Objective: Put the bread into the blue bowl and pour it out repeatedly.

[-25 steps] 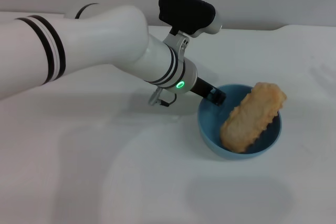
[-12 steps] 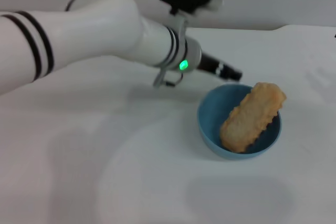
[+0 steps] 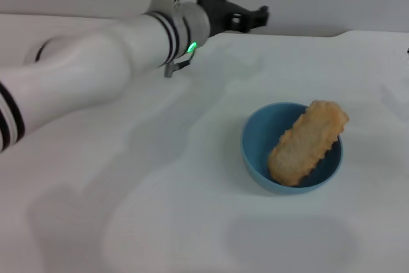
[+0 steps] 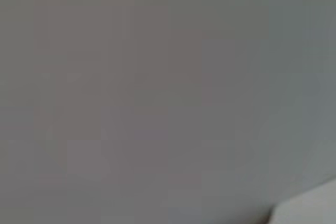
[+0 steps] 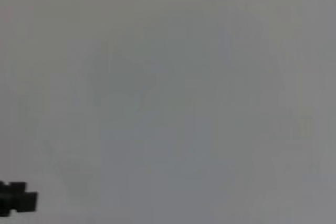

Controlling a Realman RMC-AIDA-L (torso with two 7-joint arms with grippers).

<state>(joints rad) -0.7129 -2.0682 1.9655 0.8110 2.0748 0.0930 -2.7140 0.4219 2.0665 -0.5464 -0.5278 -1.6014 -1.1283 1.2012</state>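
The bread (image 3: pixel 307 143) lies propped inside the blue bowl (image 3: pixel 255 148), one end over its rim, so placing it looks finished, while the left gripper (image 3: pixel 255 16), fingers apart and empty, hangs well beyond the bowl.

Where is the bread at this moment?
In the head view, the bread lies tilted in the blue bowl, right of centre on the white table, one end poking over the far-right rim. The left pincer is raised behind, apart.
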